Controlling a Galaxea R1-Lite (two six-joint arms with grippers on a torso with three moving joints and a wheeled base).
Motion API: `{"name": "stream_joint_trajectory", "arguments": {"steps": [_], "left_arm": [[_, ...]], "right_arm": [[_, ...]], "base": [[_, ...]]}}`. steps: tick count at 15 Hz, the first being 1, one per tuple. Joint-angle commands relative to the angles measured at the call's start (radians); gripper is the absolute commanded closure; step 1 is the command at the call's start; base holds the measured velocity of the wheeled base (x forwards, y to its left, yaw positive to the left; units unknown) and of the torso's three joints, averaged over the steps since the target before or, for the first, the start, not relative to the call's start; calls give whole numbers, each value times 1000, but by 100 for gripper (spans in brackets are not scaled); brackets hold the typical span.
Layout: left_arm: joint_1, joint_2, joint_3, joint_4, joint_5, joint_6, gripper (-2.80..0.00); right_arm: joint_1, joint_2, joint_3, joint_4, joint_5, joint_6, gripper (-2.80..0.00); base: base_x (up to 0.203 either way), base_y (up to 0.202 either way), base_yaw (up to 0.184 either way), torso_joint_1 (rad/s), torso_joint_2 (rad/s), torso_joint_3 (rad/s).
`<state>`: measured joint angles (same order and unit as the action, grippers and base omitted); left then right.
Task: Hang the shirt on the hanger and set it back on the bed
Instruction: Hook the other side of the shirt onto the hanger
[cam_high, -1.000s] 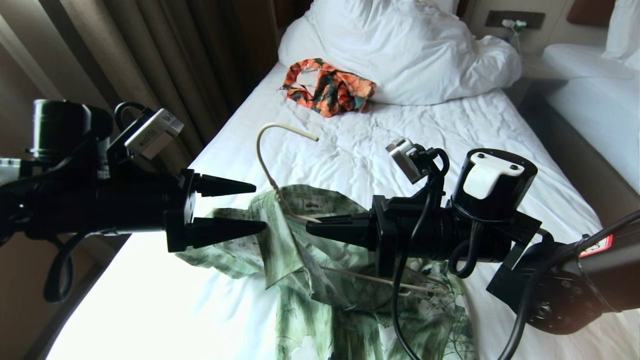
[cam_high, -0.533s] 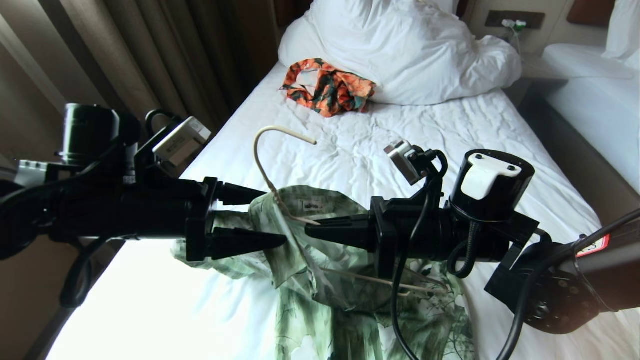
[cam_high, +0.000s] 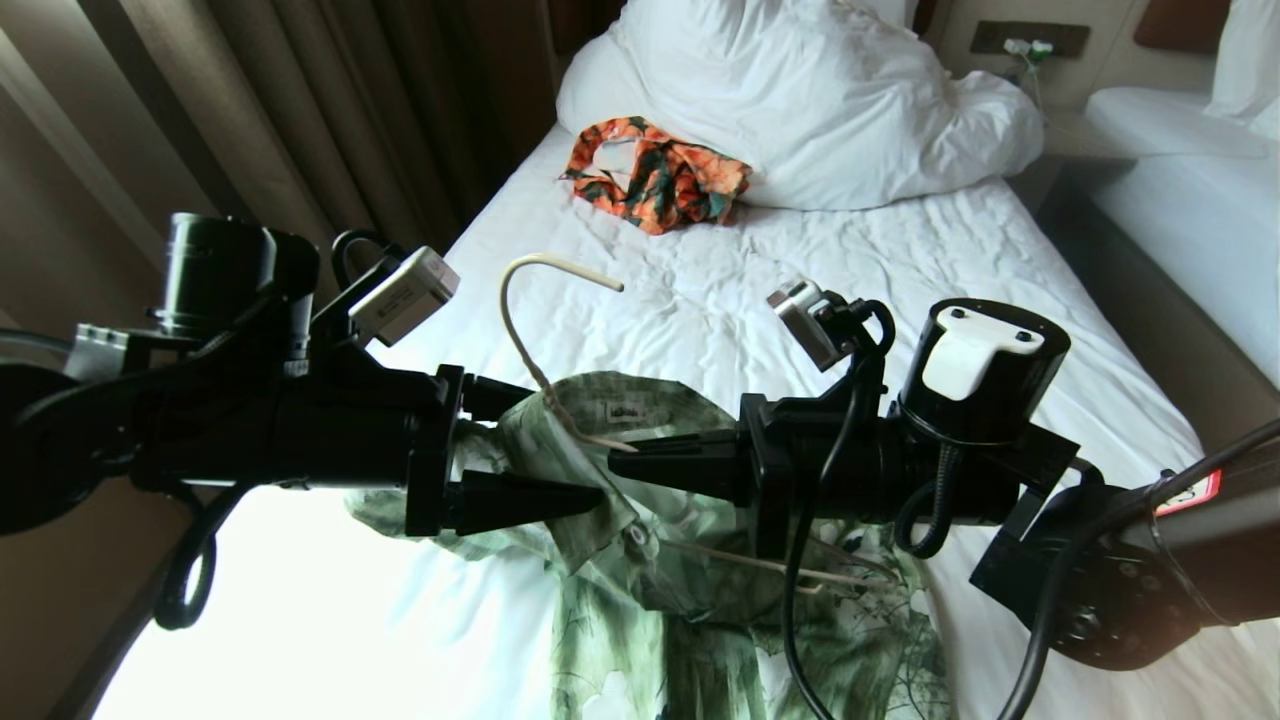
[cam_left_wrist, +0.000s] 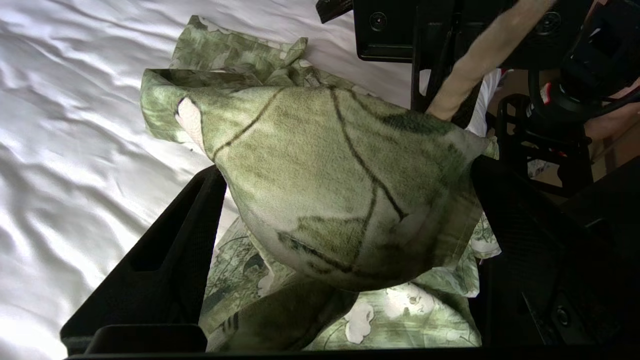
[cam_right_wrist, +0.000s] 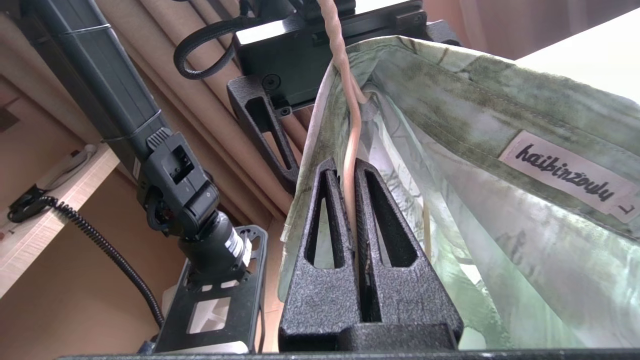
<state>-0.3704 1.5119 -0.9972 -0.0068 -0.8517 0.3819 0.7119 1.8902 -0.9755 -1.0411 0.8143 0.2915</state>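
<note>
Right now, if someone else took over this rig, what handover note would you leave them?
Right gripper: shut on the hanger wire by its neck, holding it above the bed.
Left gripper: open, fingers either side of the shirt shoulder, not gripping.
Done: one hanger arm is inside the shirt, collar at the neck.
Left: seat the shoulder by the left gripper, then lay the hung shirt on the bed.

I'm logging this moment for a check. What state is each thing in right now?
shirt: partly lifted off the bed, shoulder draped over the hanger.
hanger: held up, hook free above the collar.
right gripper: shut on the hanger.
left gripper: open, fingers either side of the shirt's shoulder.
bed: sheet wrinkled.
orange floral garment: crumpled by the duvet.
</note>
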Motion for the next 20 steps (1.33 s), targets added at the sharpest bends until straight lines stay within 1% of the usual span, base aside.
{"name": "stream_joint_trajectory", "arguments": {"steps": [1, 2, 5, 7, 10, 12, 13, 15, 16, 17, 18, 20], "left_arm": [[-2, -6, 4, 1, -6, 2, -58], [-2, -7, 4, 1, -5, 2, 0], [-6, -26, 5, 9, -6, -1, 0], [-26, -42, 12, 8, -4, -14, 0], [-73, -74, 16, 7, -4, -66, 0], [-121, -113, 14, 2, -4, -135, 0], [-144, -134, 12, 1, -3, -158, 0], [-182, -168, 13, 2, -3, -178, 0], [-201, -188, 15, 3, -3, -200, 0], [-216, -196, 15, 1, -3, -221, 0], [-228, -198, 13, 1, -3, -228, 0], [-242, -190, 11, 1, 1, -230, 0]], "right_arm": [[3, 0, 0, -7, 5, 2, 0], [4, -2, 0, -7, 5, 2, 0], [4, -5, 0, -7, 3, 2, 0], [4, -8, 0, -7, 3, 3, 0], [8, -40, 18, -10, -8, -1, 0], [-9, -62, 13, -5, -52, -1, 0], [-15, -80, 9, 22, -60, 0, 0], [-18, -95, -3, 86, -72, -2, 0], [-20, -95, -4, 92, -104, -17, 0], [-22, -95, -4, 97, -122, -58, 0], [-22, -103, -3, 126, -147, -97, 0], [-16, -137, -4, 195, -183, -121, 0]], "base": [[0, 0, 0, 0, 0, 0], [0, 0, 0, 0, 0, 0], [0, 0, 0, 0, 0, 0], [0, 0, 0, 0, 0, 0], [0, 0, 0, 0, 0, 0], [0, 0, 0, 0, 0, 0], [0, 0, 0, 0, 0, 0], [0, 0, 0, 0, 0, 0], [0, 0, 0, 0, 0, 0], [0, 0, 0, 0, 0, 0], [0, 0, 0, 0, 0, 0], [0, 0, 0, 0, 0, 0]]}}
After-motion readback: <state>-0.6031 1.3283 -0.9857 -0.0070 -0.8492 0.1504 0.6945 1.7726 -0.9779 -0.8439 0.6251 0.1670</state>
